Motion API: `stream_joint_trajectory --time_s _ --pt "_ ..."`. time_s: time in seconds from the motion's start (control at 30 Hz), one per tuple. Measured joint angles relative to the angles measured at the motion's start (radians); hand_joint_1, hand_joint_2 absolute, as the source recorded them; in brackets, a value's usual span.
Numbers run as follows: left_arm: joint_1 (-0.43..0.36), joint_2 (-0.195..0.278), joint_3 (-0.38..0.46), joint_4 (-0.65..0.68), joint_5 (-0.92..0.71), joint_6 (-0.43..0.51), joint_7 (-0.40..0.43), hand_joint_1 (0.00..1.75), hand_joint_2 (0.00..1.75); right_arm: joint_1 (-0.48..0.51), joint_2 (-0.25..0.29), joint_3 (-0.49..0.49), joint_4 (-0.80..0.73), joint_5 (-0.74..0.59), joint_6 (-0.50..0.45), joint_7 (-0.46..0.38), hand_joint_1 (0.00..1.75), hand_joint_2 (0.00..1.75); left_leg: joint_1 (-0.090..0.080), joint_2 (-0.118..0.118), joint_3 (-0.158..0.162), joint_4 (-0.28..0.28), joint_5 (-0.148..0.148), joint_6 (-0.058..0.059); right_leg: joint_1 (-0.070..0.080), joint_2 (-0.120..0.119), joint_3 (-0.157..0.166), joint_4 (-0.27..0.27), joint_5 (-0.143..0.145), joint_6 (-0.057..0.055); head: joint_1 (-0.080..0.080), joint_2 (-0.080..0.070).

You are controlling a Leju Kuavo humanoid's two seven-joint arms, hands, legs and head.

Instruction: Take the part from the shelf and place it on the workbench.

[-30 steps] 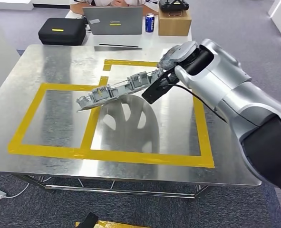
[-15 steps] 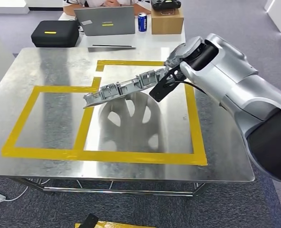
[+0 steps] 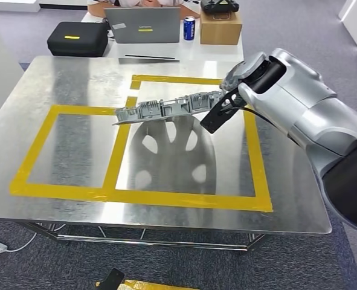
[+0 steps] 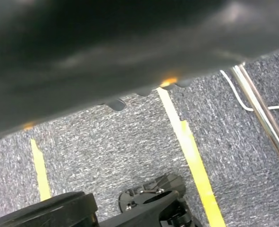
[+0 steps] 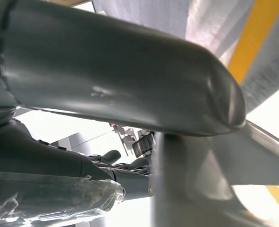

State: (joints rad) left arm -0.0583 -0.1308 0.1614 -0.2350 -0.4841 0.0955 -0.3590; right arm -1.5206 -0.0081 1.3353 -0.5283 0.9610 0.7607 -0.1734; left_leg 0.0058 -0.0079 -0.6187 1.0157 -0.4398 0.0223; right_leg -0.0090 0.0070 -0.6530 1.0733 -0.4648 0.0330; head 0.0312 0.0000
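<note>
While I watch from the head camera, my right hand (image 3: 233,90) grips one edge of the round grey ribbed part (image 3: 167,109), holding it in the air above the metal workbench (image 3: 76,151), over the yellow tape outline (image 3: 117,151) and tilted slightly down toward its free edge. Its reflection shows on the steel below. Behind the bench I see a black case (image 3: 77,38), a laptop (image 3: 142,25), a blue can (image 3: 189,28) and a cardboard box (image 3: 221,27).

My right wrist camera adds the close view: the thick grey thumb (image 5: 131,80) with yellow tape behind it. My left wrist camera looks down at grey carpet (image 4: 131,142) with yellow floor lines; whether the left hand is open or closed I cannot tell.
</note>
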Motion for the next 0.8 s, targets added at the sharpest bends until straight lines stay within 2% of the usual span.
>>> stream_joint_trajectory --time_s 0.03,0.07,0.13,0.2,0.23,0.3,0.33,0.37,0.4,0.47,0.5,0.53,0.57,0.63,0.7,0.73,0.8 --pt "-0.001 0.000 0.000 0.000 0.000 0.000 0.000 0.00 0.00 -0.001 0.000 0.005 0.000 -0.002 0.000 0.000 0.00 0.00 -0.002 0.000 -0.002 0.001 0.000 -0.005 0.001 0.000 0.021 -0.038 0.009 -0.003 -0.001 0.000" --pt "-0.001 -0.001 0.000 0.000 0.000 0.000 0.000 0.00 0.00 -0.001 -0.001 0.010 -0.001 -0.003 0.000 0.000 0.00 0.00 -0.003 0.000 -0.003 0.002 0.001 -0.010 0.002 0.000 0.030 -0.054 0.009 -0.007 -0.001 0.000" --pt "-0.001 -0.001 0.000 0.000 0.000 0.000 0.000 0.00 0.00 0.001 -0.002 0.020 -0.001 -0.005 0.000 0.000 0.00 0.00 -0.003 0.000 -0.005 0.001 0.002 -0.021 0.003 0.000 0.033 -0.059 0.012 -0.016 -0.001 0.000" --pt "-0.001 -0.001 0.000 0.000 0.000 0.000 0.000 0.00 0.00 -0.001 -0.003 0.029 -0.001 -0.005 0.000 0.001 0.00 0.00 -0.001 0.001 -0.014 0.025 -0.020 -0.030 0.001 -0.001 0.037 -0.064 0.016 -0.026 -0.003 0.000" --pt "-0.001 -0.001 0.000 0.000 0.000 0.000 0.000 0.00 0.00 -0.002 -0.004 0.033 -0.001 -0.005 0.000 0.001 0.00 0.00 0.001 0.002 -0.031 0.064 -0.045 -0.034 -0.001 -0.002 0.038 -0.067 0.017 -0.030 -0.004 0.000" --pt "-0.001 -0.001 0.000 0.000 0.000 0.000 0.000 0.00 0.00 -0.003 -0.004 0.039 -0.001 -0.005 0.000 0.001 0.00 0.00 0.002 0.002 -0.086 0.189 -0.104 -0.040 0.000 -0.002 0.040 -0.067 0.017 -0.035 -0.005 0.000" --pt "-0.001 0.000 0.000 0.000 0.000 0.000 0.000 0.00 0.00 -0.001 -0.004 0.042 -0.001 -0.005 0.000 0.001 0.00 0.00 0.003 0.002 -0.111 0.241 -0.121 -0.042 0.000 -0.001 0.040 -0.067 0.016 -0.036 -0.004 0.000" --pt "-0.001 0.000 0.000 0.000 0.000 0.000 0.000 0.00 0.00 0.001 -0.004 0.045 -0.001 -0.005 0.000 0.001 0.00 0.00 0.003 0.002 -0.124 0.266 -0.119 -0.043 0.000 -0.001 0.040 -0.066 0.016 -0.036 -0.004 0.000" --pt "-0.001 0.000 0.000 0.000 0.000 0.000 0.000 0.00 0.00 0.003 -0.004 0.047 -0.001 -0.005 0.000 0.001 0.00 0.00 0.003 0.002 -0.118 0.251 -0.099 -0.042 0.000 -0.001 0.041 -0.066 0.016 -0.036 -0.004 0.000" --pt "-0.001 0.000 0.000 0.000 0.000 0.000 0.000 0.00 0.00 0.001 -0.004 0.049 -0.001 -0.006 0.000 0.001 0.00 0.00 0.003 0.003 -0.064 0.139 -0.031 -0.037 0.000 0.000 0.043 -0.065 0.014 -0.034 -0.004 0.000" --pt "-0.001 0.000 0.000 0.000 0.000 0.000 0.000 0.00 0.00 -0.001 -0.004 0.050 -0.001 -0.006 0.000 0.001 0.00 0.00 0.002 0.003 -0.034 0.077 -0.008 -0.033 0.002 0.000 0.043 -0.064 0.013 -0.032 -0.004 0.000" --pt "-0.002 0.000 0.000 0.000 0.000 0.000 0.000 0.00 0.00 -0.003 -0.004 0.050 -0.001 -0.006 0.000 0.001 0.00 0.00 0.000 0.003 -0.012 0.033 0.003 -0.029 0.004 0.001 0.040 -0.062 0.013 -0.028 -0.004 0.000" --pt "-0.003 0.000 0.000 0.000 0.000 0.000 0.000 0.00 0.00 -0.005 -0.005 0.050 -0.001 -0.006 0.000 0.001 0.00 0.00 -0.001 0.004 -0.003 0.011 0.002 -0.025 0.005 0.001 0.038 -0.062 0.013 -0.024 -0.003 0.000" --pt "-0.003 0.000 0.000 0.000 0.000 0.000 0.000 0.00 0.00 -0.005 -0.005 0.051 -0.001 -0.006 0.000 0.001 0.00 0.00 -0.002 0.004 0.000 0.001 -0.001 -0.016 0.005 0.000 0.035 -0.063 0.014 -0.014 -0.003 0.000" --pt "-0.003 0.000 0.000 0.000 0.000 0.000 0.000 0.00 0.00 -0.007 -0.006 0.050 -0.001 -0.006 0.000 0.001 0.00 0.00 0.000 0.004 0.003 -0.005 0.003 -0.004 0.004 -0.001 0.021 -0.041 -0.004 -0.004 -0.001 0.000" --pt "-0.004 0.000 0.000 0.000 0.000 0.000 0.000 0.00 0.00 -0.009 -0.007 0.051 -0.001 -0.006 0.000 0.001 0.00 0.00 0.002 0.005 0.004 -0.008 0.005 0.001 0.003 -0.001 0.001 -0.001 -0.027 0.001 0.000 0.000" --pt "-0.005 0.000 0.000 0.000 0.000 0.000 0.000 0.00 0.00 -0.009 -0.009 0.052 -0.001 -0.008 0.000 0.002 0.00 0.00 0.003 0.005 0.004 -0.008 0.004 0.007 0.002 -0.001 -0.060 0.129 -0.087 0.007 0.002 0.000"
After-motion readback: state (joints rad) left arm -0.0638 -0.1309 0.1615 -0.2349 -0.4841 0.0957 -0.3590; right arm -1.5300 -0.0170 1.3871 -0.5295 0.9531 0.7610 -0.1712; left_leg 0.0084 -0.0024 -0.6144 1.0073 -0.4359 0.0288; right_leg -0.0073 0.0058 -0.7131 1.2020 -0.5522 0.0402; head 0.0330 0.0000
